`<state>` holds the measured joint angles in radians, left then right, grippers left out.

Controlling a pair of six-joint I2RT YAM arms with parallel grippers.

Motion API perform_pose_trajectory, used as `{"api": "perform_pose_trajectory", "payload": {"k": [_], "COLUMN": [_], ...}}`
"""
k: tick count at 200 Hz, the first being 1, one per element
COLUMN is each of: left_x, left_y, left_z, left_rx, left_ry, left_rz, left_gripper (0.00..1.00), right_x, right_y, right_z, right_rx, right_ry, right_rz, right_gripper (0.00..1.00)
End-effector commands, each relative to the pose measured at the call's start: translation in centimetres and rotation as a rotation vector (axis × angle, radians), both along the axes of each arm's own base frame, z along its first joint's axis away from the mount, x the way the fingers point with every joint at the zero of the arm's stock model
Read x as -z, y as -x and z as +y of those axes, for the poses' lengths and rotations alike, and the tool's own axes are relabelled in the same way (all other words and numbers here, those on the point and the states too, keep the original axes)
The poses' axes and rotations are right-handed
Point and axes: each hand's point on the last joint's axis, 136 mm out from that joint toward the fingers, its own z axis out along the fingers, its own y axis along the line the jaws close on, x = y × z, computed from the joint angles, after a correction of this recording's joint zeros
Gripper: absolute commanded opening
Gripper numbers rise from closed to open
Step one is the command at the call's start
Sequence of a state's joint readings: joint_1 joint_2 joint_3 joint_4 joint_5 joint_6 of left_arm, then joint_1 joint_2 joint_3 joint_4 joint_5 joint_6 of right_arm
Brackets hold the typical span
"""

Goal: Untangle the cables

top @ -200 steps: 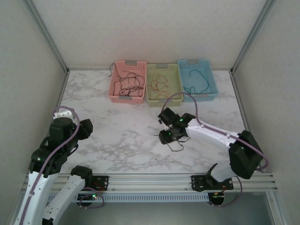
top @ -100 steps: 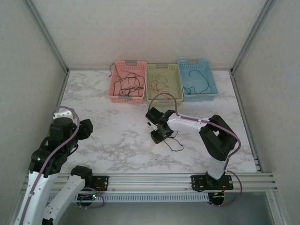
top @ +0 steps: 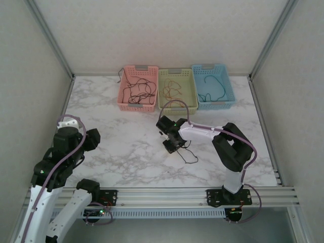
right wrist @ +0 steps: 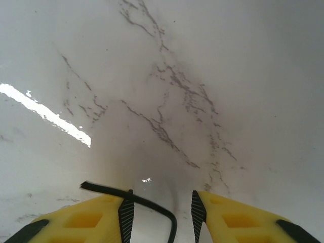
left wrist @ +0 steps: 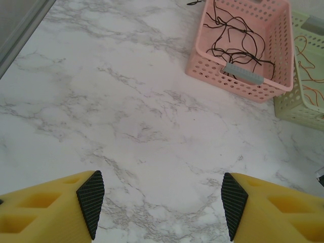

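The right gripper [top: 171, 144] is low over the middle of the table [top: 116, 152]. In its wrist view the two yellow fingers [right wrist: 101, 217] are a little apart. A black cable [right wrist: 152, 204] runs in front of one finger and bends down into the gap. It is thinner than the gap, so it is not squeezed. Its lower end is cut off at the bottom edge of that view. From above, the rest of this cable lies in a loose loop on the table, just beside the gripper. The gripper hides the part under it.

The left gripper [left wrist: 159, 205] is spread wide with nothing in it. It hangs over bare table, well apart from the black cable. Its fingers are cut off at the bottom edge.

Three baskets stand side by side at the far end of the table. The pink basket [top: 135, 106] holds black cables [top: 135, 91] in a messy pile, too tangled to count. One end pokes out over the left rim. The green basket [top: 160, 91] holds thin red and orange cables [top: 172, 90], too small to tell apart. A lilac hose [top: 174, 102] crosses its near wall. The blue basket [top: 216, 105] holds a dark cable [top: 212, 87]; its colour is hard to make out.
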<state>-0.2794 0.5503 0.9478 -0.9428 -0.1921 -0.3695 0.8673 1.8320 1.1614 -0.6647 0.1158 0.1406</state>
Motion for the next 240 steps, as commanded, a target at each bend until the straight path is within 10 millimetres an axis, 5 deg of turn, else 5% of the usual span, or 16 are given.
{"api": "perform_pose_trajectory", "payload": {"k": [1,58,110,134,195,218,240], "left_x": [-0.1,0.0,0.0,0.0,0.1,0.2,0.2], "left_y": [-0.1,-0.1,-0.1,-0.1,-0.1,-0.2,-0.2], "left_z": [0.1,0.0,0.1,0.0,-0.1,-0.2,-0.2], "left_rx": [-0.001,0.001,-0.001,0.001,0.007,0.009,0.009], "left_ry": [0.002,0.002,0.001,0.003,0.004,0.003,0.005], "left_rz": [-0.012,-0.011,-0.013,-0.011,-0.007,-0.002,-0.004], "left_gripper": [0.65,0.65,0.65,0.65,0.65,0.65,0.65], "right_x": [-1.1,1.3,-0.1,-5.5,-24.0,-28.1,-29.1], "right_y": [-0.3,0.5,-0.3,-2.3,-11.0,-15.9,-20.4], "right_z": [-0.6,-0.7,0.4,2.3,9.7,12.0,14.5], "right_rx": [-0.007,0.001,0.005,0.006,0.094,0.170,0.222], "right_ry": [0.007,0.023,-0.024,-0.118,-0.522,-0.643,-0.718], "right_rz": [-0.047,0.007,-0.017,-0.122,-0.465,-0.531,-0.530], "right_gripper": [0.40,0.31,0.04,0.00,0.00,0.00,0.00]}}
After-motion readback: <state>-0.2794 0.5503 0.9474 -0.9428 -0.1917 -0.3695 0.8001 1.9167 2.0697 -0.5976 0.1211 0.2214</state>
